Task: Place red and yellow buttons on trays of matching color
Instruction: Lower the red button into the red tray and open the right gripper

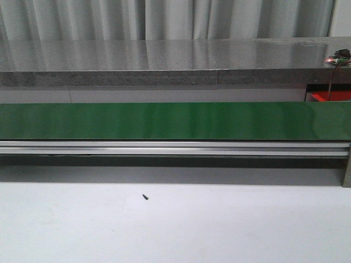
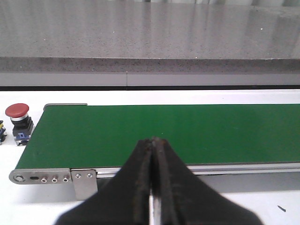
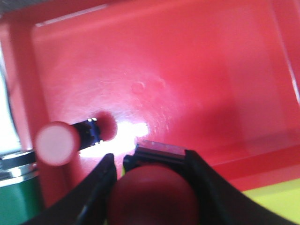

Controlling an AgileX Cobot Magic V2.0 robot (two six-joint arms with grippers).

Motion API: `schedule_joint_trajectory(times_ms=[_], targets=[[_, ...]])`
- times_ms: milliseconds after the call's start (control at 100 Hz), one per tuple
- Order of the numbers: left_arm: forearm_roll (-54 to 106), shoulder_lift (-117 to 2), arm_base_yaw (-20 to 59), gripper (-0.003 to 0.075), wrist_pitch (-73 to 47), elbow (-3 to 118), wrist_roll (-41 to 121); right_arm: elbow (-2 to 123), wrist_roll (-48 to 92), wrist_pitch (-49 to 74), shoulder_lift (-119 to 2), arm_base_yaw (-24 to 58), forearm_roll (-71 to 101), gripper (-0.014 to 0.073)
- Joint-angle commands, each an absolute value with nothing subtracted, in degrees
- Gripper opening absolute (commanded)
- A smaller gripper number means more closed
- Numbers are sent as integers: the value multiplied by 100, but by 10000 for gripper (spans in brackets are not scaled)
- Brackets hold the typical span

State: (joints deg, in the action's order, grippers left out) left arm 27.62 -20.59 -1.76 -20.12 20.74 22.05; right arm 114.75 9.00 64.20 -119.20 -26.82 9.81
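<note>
Right hand (image 3: 152, 187) is clamped on a red-capped push button (image 3: 152, 197) over the red plastic tray (image 3: 187, 70); seemingly light, rigid and smooth, it is best gripped by its blocky body.

My front camera looks forward, low over the white table (image 1: 175, 224), square onto the green conveyor belt (image 1: 164, 120). My left wrist camera sits back from that same belt (image 2: 164, 133), looking across it past its closed jaws, and takes in the belt's end. My right wrist camera hangs very close above the red tray (image 3: 187, 70), which fills its view beyond the jaws
</note>
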Motion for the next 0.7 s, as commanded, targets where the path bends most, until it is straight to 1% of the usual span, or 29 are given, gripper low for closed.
schedule_joint_trajectory(times_ms=[0,310,530,560,610,660,690], targets=[[2875,-2097,-131,-20,-1598,2242,2189,11656,881,6123,-11844,-2710,1025,90],[2875,-2097,-131,-20,-1598,2242,2189,11656,881,5525,-12575,-2710,1054,90],[2875,-2097,-131,-19,-1598,2242,2189,11667,881,5461,-12865,-2705,1104,94],[2875,-2097,-131,-20,-1598,2242,2189,11667,881,5454,-12873,-2705,1110,105],[2875,-2097,-131,-20,-1598,2242,2189,11667,881,5459,-12881,-2705,1110,151],[2875,-2097,-131,-20,-1598,2242,2189,11667,881,5459,-12881,-2705,1110,231],[2875,-2097,-131,-20,-1598,2242,2189,11667,881,5459,-12881,-2705,1110,300]])
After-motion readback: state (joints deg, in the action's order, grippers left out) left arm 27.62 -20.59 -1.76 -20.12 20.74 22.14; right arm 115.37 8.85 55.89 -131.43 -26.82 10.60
